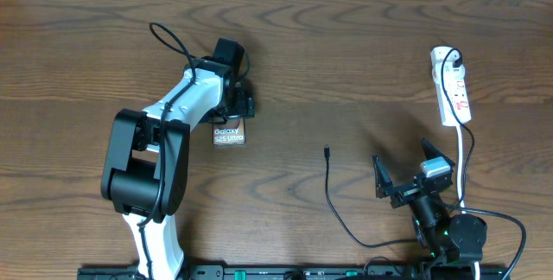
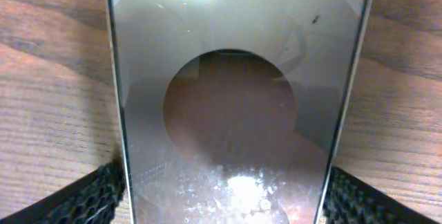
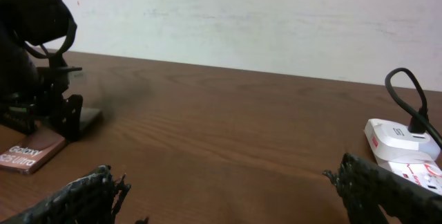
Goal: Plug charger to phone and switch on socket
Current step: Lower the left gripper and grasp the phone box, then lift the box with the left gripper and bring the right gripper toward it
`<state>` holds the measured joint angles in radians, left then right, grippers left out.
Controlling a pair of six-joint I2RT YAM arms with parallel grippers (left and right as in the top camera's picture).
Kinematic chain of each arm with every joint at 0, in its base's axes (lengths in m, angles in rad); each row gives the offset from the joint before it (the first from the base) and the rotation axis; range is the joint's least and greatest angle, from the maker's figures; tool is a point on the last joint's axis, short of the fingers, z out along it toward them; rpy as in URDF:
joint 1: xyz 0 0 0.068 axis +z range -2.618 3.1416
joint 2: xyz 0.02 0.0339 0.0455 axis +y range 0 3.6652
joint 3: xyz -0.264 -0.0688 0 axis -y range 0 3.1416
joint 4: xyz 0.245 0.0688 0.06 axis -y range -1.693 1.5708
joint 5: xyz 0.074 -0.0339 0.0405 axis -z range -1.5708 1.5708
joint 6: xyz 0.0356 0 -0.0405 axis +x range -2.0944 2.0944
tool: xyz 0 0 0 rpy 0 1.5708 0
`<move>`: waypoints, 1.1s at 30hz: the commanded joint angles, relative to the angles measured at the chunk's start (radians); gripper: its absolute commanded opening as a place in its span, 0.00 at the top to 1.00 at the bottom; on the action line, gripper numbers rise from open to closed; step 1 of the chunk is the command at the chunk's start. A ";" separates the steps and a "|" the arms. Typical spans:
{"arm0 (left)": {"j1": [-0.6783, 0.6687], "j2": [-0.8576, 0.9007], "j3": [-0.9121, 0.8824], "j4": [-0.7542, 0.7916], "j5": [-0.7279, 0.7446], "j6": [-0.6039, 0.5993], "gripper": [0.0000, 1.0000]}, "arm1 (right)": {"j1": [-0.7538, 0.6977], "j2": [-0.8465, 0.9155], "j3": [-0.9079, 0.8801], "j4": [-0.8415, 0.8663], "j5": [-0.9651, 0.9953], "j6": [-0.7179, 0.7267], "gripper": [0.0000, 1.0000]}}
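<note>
The phone (image 1: 230, 133) lies flat on the table left of centre, its "Galaxy S25 Ultra" text showing. My left gripper (image 1: 238, 105) is over its far end, shut on the phone. In the left wrist view (image 2: 224, 200) both fingers press the edges of the phone (image 2: 235, 99). The charger (image 1: 330, 185) is a thin black cable lying loose, its plug tip pointing away at mid-table. The socket (image 1: 453, 85) lies at the far right with a black plug in its far end. My right gripper (image 1: 406, 181) is open and empty near the front right, fingers wide apart in its wrist view (image 3: 228, 186).
The socket's white cord (image 1: 464, 163) runs down toward my right arm base. The right wrist view shows the phone (image 3: 27, 153) under the left gripper at far left and the socket (image 3: 404, 148) at right. A white wall stands behind the table.
</note>
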<state>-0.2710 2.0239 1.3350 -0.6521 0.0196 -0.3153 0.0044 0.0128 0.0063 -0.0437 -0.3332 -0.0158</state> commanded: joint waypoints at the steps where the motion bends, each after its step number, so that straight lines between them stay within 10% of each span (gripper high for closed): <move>1: -0.003 0.033 -0.010 0.020 -0.006 0.000 0.05 | 0.004 -0.002 -0.001 -0.005 0.005 -0.016 0.01; 33: -0.022 -0.195 -0.009 -0.133 -0.002 -0.001 0.32 | 0.004 -0.002 -0.001 -0.005 0.005 -0.016 0.01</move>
<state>-0.2901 1.9526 1.3186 -0.7624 0.0242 -0.3176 0.0044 0.0128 0.0063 -0.0437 -0.3328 -0.0158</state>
